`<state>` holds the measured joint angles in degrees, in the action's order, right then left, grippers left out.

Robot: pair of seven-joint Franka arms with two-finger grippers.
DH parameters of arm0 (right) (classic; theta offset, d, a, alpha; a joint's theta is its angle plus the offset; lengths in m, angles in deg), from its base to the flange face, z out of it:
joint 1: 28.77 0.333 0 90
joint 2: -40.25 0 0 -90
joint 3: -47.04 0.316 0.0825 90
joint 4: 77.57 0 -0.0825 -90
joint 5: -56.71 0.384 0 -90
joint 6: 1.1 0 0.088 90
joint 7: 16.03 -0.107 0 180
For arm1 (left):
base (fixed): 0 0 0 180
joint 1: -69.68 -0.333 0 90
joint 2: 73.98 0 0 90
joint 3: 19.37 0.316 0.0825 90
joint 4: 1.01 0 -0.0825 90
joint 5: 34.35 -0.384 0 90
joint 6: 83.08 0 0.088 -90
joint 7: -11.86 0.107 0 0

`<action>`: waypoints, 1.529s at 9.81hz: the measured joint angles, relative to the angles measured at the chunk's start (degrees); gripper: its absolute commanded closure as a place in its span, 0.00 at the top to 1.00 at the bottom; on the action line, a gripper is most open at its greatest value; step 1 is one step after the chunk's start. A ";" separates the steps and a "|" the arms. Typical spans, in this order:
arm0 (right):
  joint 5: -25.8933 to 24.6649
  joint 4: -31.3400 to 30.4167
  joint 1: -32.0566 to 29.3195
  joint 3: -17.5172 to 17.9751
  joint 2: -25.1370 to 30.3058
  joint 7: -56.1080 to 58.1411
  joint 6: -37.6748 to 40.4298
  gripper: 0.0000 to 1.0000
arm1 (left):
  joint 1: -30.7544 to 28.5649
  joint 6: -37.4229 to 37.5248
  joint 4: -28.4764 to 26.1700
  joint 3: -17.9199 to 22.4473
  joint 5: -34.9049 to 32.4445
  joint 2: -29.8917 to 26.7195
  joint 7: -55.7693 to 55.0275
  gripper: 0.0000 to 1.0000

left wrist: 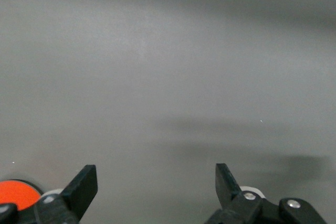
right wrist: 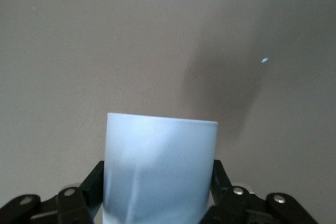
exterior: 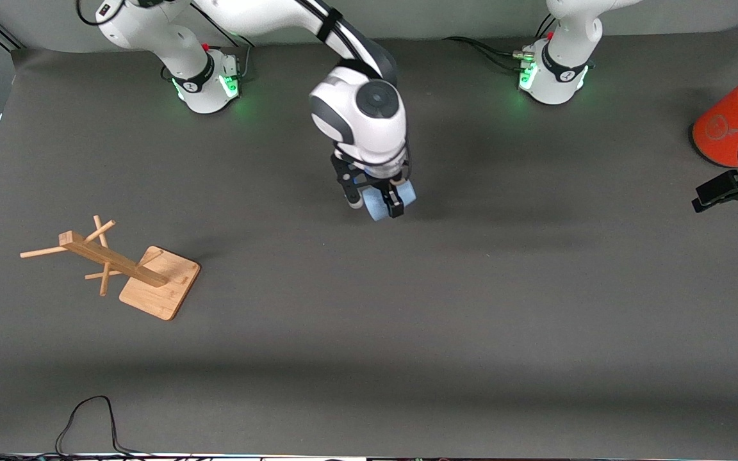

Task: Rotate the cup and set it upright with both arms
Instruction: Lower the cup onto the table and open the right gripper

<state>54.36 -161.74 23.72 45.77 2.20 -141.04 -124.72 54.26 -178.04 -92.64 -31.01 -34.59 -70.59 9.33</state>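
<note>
Right hand [exterior: 377, 200] clamped on cup [exterior: 382, 203] above table, left hand [left wrist: 156, 183] spread, empty.

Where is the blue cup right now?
The cup is clamped in the right gripper over the middle of the table.

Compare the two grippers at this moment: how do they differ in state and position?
The right gripper is shut on the light-blue cup over the middle of the table; the left gripper has its jaws open and holds nothing. The right arm reaches out from its base, while the left gripper waits at the left arm's end, by the orange cylinder. Both are black and two-fingered.
</note>
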 measured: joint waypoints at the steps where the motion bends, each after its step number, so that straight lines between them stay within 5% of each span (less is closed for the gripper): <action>1: -2.43 2.84 0.95 -0.11 -3.70 -3.97 -0.03 0.46 | 0.02 0.01 -0.06 -0.09 0.02 0.65 -1.20 1.00; 5: -7.47 10.78 1.95 -0.76 -14.71 -13.93 -2.89 0.46 | 2.57 -0.05 -0.17 -1.46 0.07 6.63 -8.85 1.00; 6: -7.47 11.51 1.95 -0.81 -15.22 -14.02 -2.97 0.55 | 3.13 -0.19 -0.13 -1.48 0.08 7.66 -9.31 1.00; 8: -7.47 11.74 1.95 -0.81 -15.24 -14.06 -2.97 1.00 | 3.29 -0.22 -0.10 -1.47 0.29 8.22 -9.58 1.00; 15: -7.42 13.61 1.50 -1.13 -14.29 -14.07 -2.08 1.00 | 5.42 -0.34 -0.09 -1.51 1.51 10.56 -10.18 1.00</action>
<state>46.94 -148.13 25.21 44.64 -12.09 -155.11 -126.80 59.69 -178.39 -92.73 -32.52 -33.07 -60.03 -0.86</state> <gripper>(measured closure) 0.000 0.000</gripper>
